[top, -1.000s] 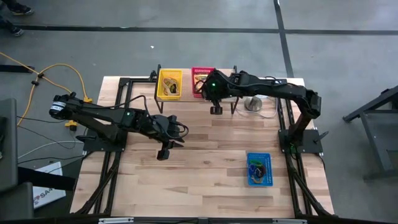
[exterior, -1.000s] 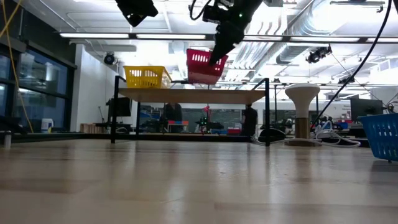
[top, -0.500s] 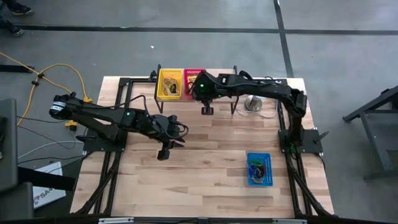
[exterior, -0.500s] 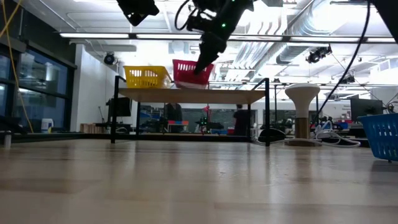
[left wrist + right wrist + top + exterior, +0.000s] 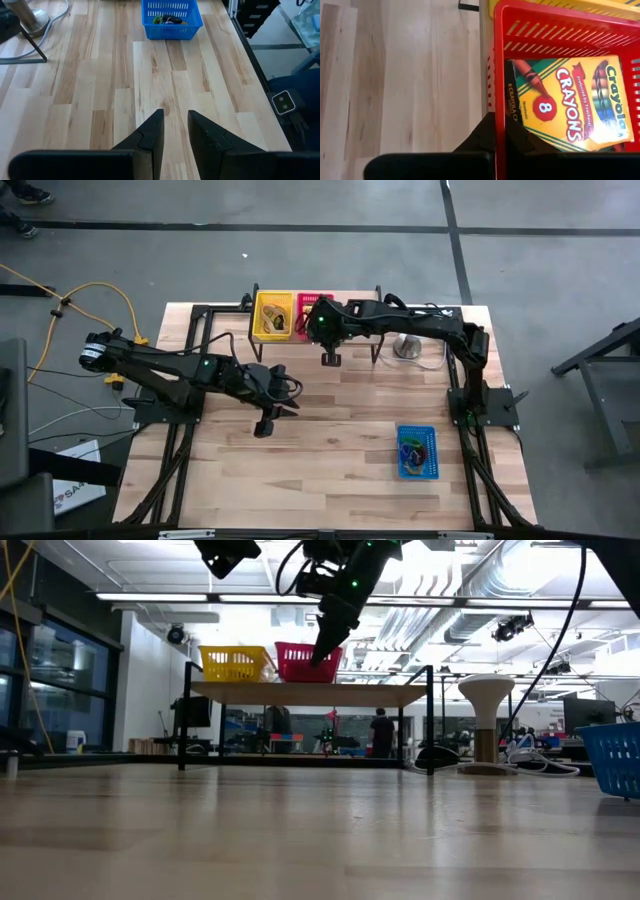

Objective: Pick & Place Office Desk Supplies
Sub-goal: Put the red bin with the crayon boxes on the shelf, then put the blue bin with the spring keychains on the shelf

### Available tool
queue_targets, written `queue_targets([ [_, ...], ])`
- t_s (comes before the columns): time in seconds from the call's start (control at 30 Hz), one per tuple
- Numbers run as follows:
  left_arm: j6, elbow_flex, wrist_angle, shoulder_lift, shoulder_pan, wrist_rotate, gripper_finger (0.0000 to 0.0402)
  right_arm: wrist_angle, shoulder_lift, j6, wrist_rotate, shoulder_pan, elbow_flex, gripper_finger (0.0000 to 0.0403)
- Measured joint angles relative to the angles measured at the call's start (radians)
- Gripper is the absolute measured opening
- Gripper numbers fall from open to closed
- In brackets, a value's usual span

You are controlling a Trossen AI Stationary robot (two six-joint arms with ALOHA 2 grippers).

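Observation:
A red basket point(image 5: 297, 661) stands on the raised shelf point(image 5: 310, 692) at the table's far side, right beside a yellow basket point(image 5: 235, 663). In it lies a yellow-and-green crayon box point(image 5: 570, 102). My right gripper point(image 5: 500, 127) is shut on the red basket's wall and reaches down to it point(image 5: 322, 650). The yellow basket point(image 5: 272, 315) holds small supplies. My left gripper point(image 5: 175, 112) hovers open above the table's middle left point(image 5: 264, 423), with nothing between its fingers. My right gripper pinches the red basket's side wall point(image 5: 499, 107) at its rim, one finger inside the basket and one outside. The fingers slant down from above. The basket sits level, its bottom on the shelf.
A blue basket point(image 5: 416, 451) with colourful supplies stands on the table near the right front. A white dome on a metal base point(image 5: 407, 345) stands at the far right with its cable. Bare wood lies between the shelf and the blue basket.
My right gripper has carried the red basket toward the table's left along the shelf and a little down. The basket, tilted and lifted at first, now stands level on the shelf against the yellow basket.

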Motion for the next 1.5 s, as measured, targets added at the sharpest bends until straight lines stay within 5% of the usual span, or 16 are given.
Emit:
queue_targets([
  [0.67, 0.0, 0.0, 0.003, 0.0, 0.0, 0.0, 0.0083, 0.039, -0.006, -0.041, 0.048, 0.003, 0.0, 0.0087],
  [1.5, 0.0, 0.0, 0.011, 0.0, 0.0, 0.0, 0.0083, -0.121, -0.249, -0.019, 0.05, 0.096, 0.002, 0.009],
])
